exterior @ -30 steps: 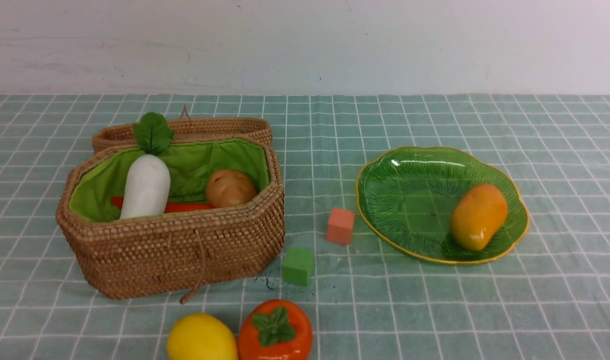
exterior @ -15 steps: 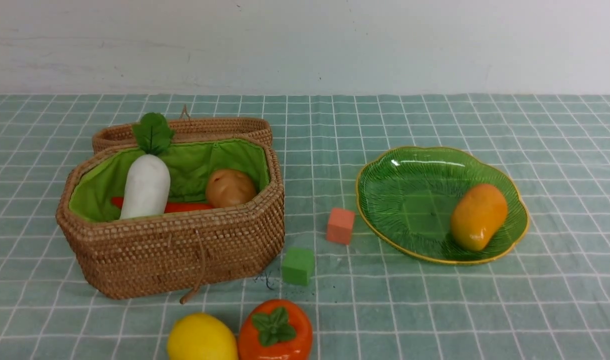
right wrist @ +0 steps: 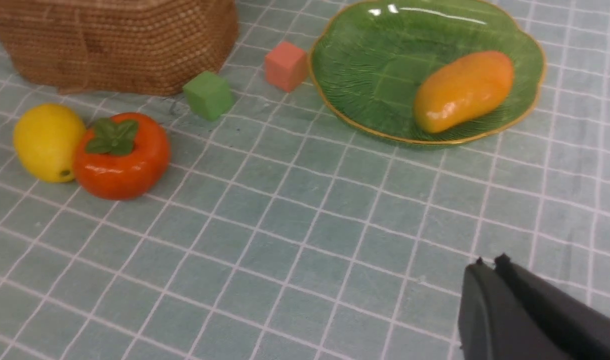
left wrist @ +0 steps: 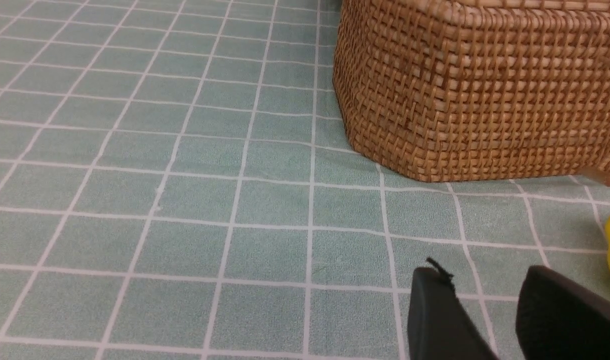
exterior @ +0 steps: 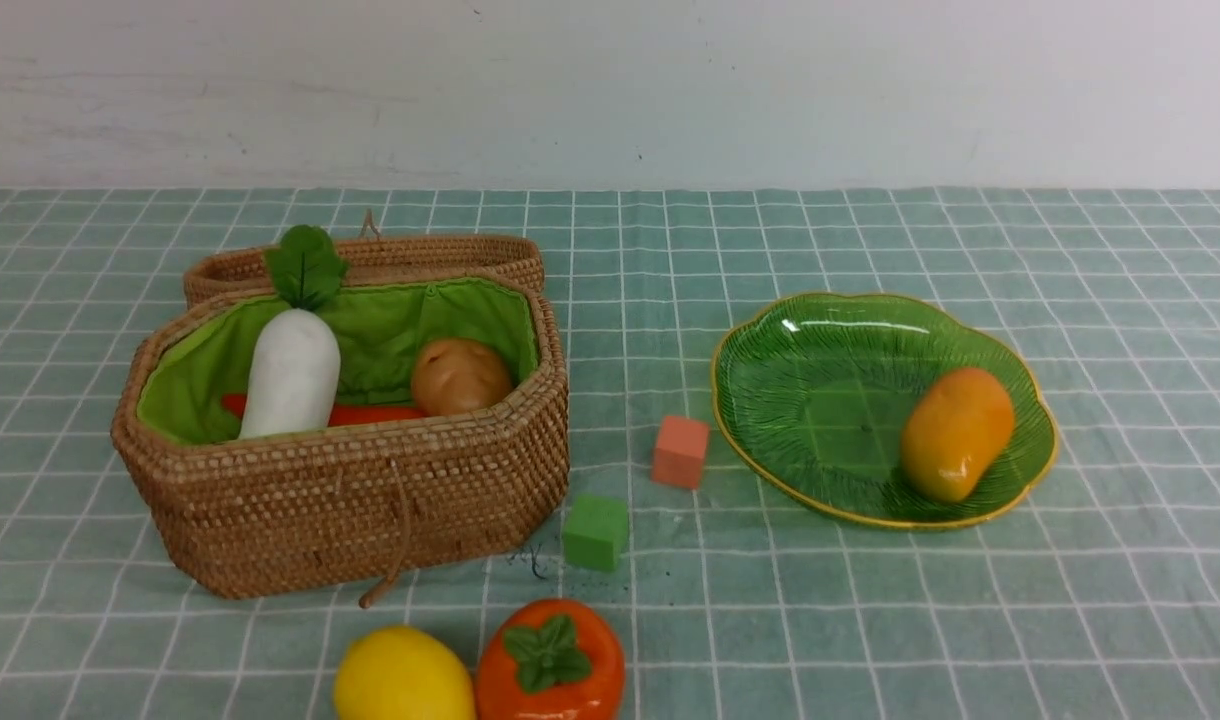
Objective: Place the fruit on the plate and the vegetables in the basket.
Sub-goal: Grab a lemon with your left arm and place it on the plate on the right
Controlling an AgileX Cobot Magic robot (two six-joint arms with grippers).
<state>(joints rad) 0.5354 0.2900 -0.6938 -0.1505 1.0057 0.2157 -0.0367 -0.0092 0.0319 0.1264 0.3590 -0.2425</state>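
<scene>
A mango (exterior: 957, 433) lies on the green plate (exterior: 810, 340) at the right. The yellow lemon (exterior: 403, 676) and the orange fruit with a leaf cap (exterior: 550, 660) sit together on the cloth at the front, below the wicker basket (exterior: 350, 500). Inside the basket are a white radish (exterior: 292, 372), a carrot (exterior: 370, 413) and a brown potato (exterior: 461, 375). No arm shows in the front view. My left gripper (left wrist: 482, 277) hangs open and empty over the cloth near the basket's corner (left wrist: 435, 100). My right gripper (right wrist: 490, 262) is shut and empty, well short of the plate (right wrist: 365, 60).
A salmon cube (exterior: 681, 452) and a green cube (exterior: 596, 532) stand between basket and plate. The basket's lid (exterior: 390, 255) lies open behind it. A checked green cloth (exterior: 870, 620) covers the table up to a pale wall.
</scene>
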